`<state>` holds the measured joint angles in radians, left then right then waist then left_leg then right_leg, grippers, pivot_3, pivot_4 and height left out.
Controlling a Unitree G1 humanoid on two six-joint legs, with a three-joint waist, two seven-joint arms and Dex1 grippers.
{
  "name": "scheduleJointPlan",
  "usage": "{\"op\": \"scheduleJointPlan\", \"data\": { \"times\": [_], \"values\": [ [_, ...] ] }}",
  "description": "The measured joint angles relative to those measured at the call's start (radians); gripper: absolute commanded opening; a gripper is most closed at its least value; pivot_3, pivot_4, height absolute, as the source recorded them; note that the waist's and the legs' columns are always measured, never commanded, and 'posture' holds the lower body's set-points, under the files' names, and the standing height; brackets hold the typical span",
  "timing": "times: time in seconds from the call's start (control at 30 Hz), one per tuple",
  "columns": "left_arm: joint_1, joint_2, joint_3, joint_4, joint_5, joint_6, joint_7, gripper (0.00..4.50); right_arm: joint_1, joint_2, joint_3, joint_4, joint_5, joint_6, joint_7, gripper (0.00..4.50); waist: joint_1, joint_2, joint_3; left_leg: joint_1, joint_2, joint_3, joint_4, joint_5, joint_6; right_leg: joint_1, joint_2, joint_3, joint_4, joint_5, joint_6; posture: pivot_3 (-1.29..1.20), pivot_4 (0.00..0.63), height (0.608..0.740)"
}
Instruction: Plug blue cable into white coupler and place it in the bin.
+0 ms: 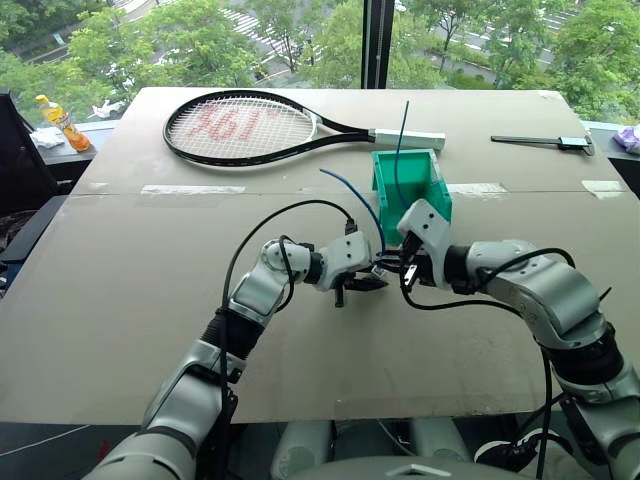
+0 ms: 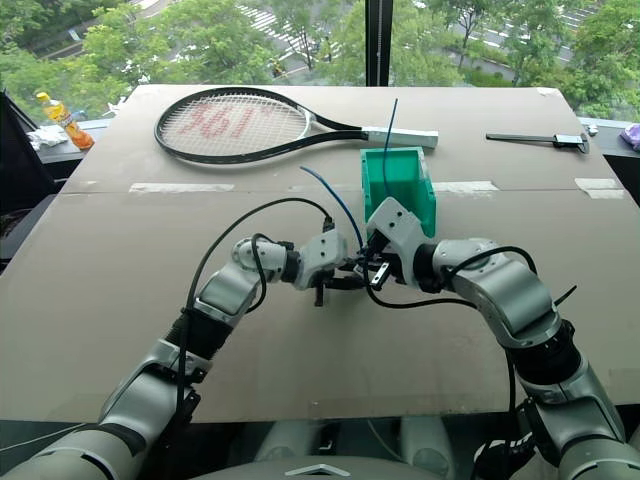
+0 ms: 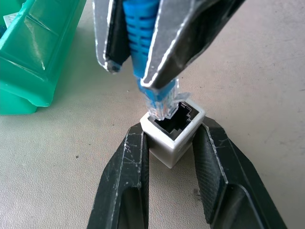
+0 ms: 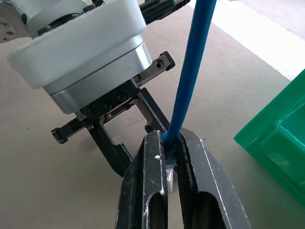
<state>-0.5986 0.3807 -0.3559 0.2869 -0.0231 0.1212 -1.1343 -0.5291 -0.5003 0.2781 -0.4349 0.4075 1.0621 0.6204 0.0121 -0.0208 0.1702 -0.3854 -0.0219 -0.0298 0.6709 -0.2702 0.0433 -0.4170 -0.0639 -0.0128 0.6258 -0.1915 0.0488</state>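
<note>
Table [image 1: 150,300] of bare beige board carries a tennis racket [image 1: 245,127] at the far side, the bin [image 1: 425,185] just nearer, and both arms meeting in front of the bin. A 2nd, straighter blue cable [image 1: 399,140] stands up out of the bin. From the head views the meeting point is a dark tangle; the left wrist view makes it plain: the left gripper [image 3: 171,143] pinches the white coupler [image 3: 172,130], socket facing out, and the right gripper [image 3: 138,71], pressed onto the blue cable [image 3: 140,33], holds its clear plug at the socket mouth, tip just entering. The right wrist view hides the coupler behind that gripper's own fingers [image 4: 152,191]. A bottle [image 1: 62,122] sits beyond the table's far left corner.
</note>
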Motion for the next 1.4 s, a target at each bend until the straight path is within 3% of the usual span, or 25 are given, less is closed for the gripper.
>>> {"op": "scheduleJointPlan", "data": {
  "times": [0.6,0.97,1.07,1.2,1.23,1.27,1.33,1.4],
  "values": [
    [-0.007,-0.003,0.0,0.01,0.0,0.002,-0.004,0.73,0.004,-0.001,0.075,-0.02,-0.06,-0.042,-0.023,0.0,-0.001,0.0,0.0,0.001,0.0,0.0,0.0,0.0,0.0,0.0,0.0,0.0,0.0,0.0,0.0,0.0,0.15,0.74],
    [-0.006,-0.014,0.001,0.036,0.002,0.023,0.009,0.73,0.109,0.003,0.084,0.081,-0.137,-0.3,0.014,0.0,-0.002,0.001,-0.015,0.006,0.001,0.0,0.0,0.0,0.0,0.006,0.001,-0.001,0.0,-0.005,0.001,0.0,0.15,0.74],
    [-0.006,-0.023,0.007,0.033,-0.007,0.039,0.017,0.73,0.133,-0.003,0.076,0.116,-0.164,-0.389,0.024,0.81,0.001,0.001,-0.015,0.005,0.0,0.0,0.0,0.0,0.0,0.006,0.0,-0.001,0.0,-0.004,0.001,0.0,0.15,0.74],
    [0.001,-0.042,0.04,0.002,-0.056,0.119,0.03,0.73,0.243,-0.014,-0.026,0.105,-0.132,-0.497,0.047,2.62,0.002,0.002,-0.012,-0.001,-0.001,-0.001,0.0,0.0,0.0,0.0,0.0,-0.001,-0.001,-0.001,0.001,0.0,0.15,0.74],
    [-0.001,-0.045,0.053,-0.013,-0.076,0.147,0.03,0.73,0.266,-0.021,-0.059,0.078,-0.118,-0.504,0.049,3.31,0.001,0.002,-0.011,-0.003,-0.001,-0.001,0.0,0.0,0.0,-0.002,0.0,-0.001,-0.001,0.0,0.001,0.0,0.15,0.74],
    [-0.001,-0.044,0.067,-0.029,-0.091,0.164,0.029,0.73,0.276,-0.026,-0.085,0.054,-0.108,-0.511,0.05,3.46,0.0,0.002,-0.01,-0.004,-0.001,-0.001,0.0,0.0,0.0,-0.003,0.0,-0.001,-0.001,0.0,0.001,0.0,0.15,0.74],
    [-0.011,-0.048,0.103,-0.091,-0.151,0.268,0.029,0.73,0.313,-0.026,-0.182,-0.042,-0.08,-0.542,0.033,4.36,-0.001,0.003,-0.01,-0.009,0.0,-0.002,0.0,0.0,0.0,-0.007,0.0,-0.001,-0.001,0.0,0.001,0.0,0.15,0.74],
    [-0.025,-0.047,0.131,-0.139,-0.203,0.36,0.03,0.73,0.334,-0.035,-0.254,-0.12,-0.054,-0.561,0.026,4.44,-0.001,0.003,-0.009,-0.009,0.0,-0.003,0.0,0.0,0.0,-0.007,0.001,-0.002,0.0,0.0,0.001,0.0,0.15,0.74]
  ]
}}
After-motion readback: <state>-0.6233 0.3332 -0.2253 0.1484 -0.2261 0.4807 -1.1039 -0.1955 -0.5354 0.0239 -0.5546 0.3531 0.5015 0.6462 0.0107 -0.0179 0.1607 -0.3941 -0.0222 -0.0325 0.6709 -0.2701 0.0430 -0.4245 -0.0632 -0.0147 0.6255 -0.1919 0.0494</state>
